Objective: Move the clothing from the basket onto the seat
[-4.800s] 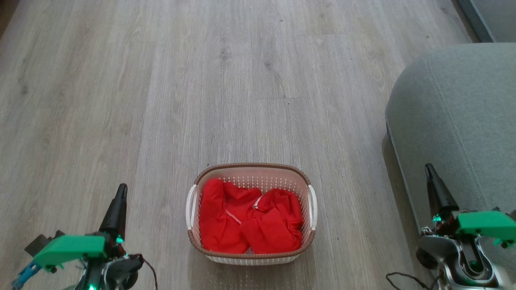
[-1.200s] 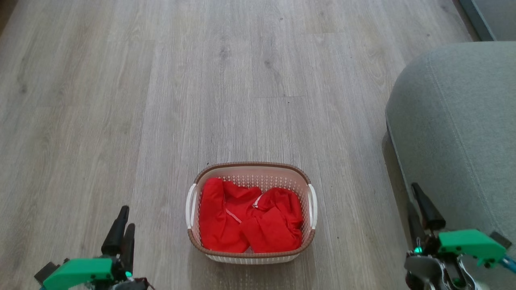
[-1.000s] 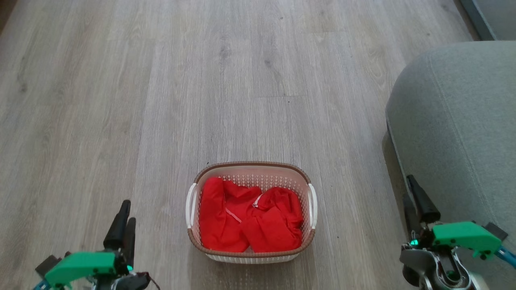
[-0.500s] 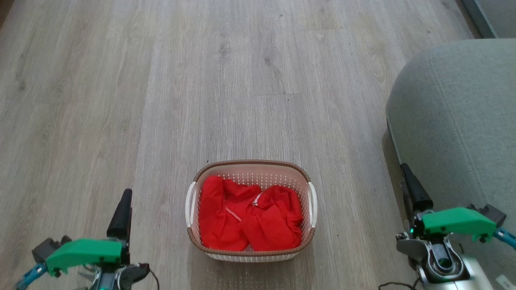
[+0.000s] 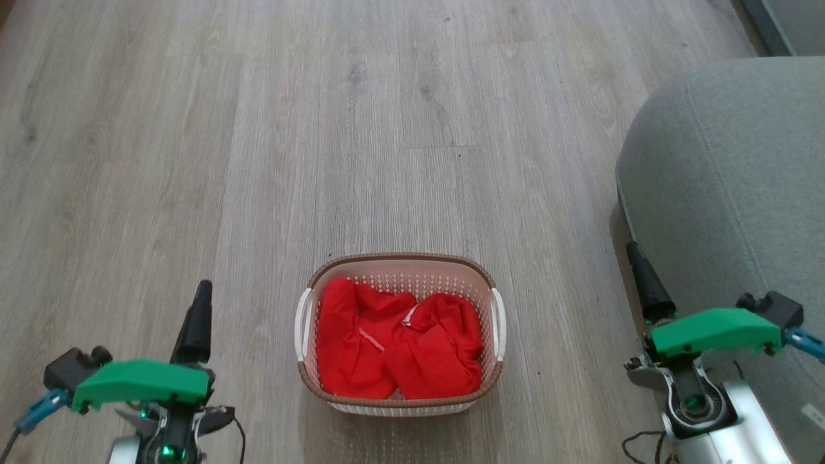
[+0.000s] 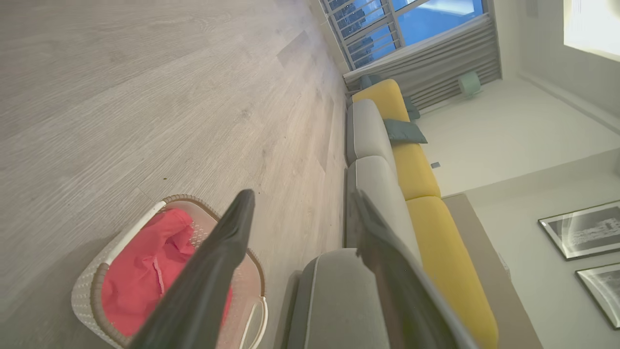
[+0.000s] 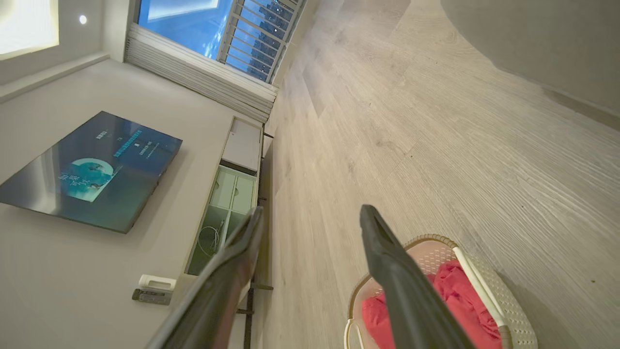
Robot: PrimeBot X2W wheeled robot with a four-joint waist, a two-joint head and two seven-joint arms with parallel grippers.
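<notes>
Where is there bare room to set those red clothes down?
The grey-green upholstered seat cushion is bare from its rounded corner back. The pale wood floor beyond the cream perforated basket is open. Crowded: the basket, filled by red fabric clothing, and the seat's near edge beside the right gripper.

A pale plank floor (image 5: 258, 129) is running to a far window (image 6: 411, 24). A yellow-grey sofa (image 6: 416, 169) is sitting right, and what may be a television (image 7: 92, 169) is glowing left.

The floor (image 5: 387, 96) is pale grey-brown wood-look planking, its boards running away from the robot. The basket (image 5: 399, 258) stands upright on it, low in the middle. The seat (image 5: 728, 167) rests on the floor to the right, well apart from the basket. A thin dark cord (image 5: 635, 446) near its base seems to touch the boards.
</notes>
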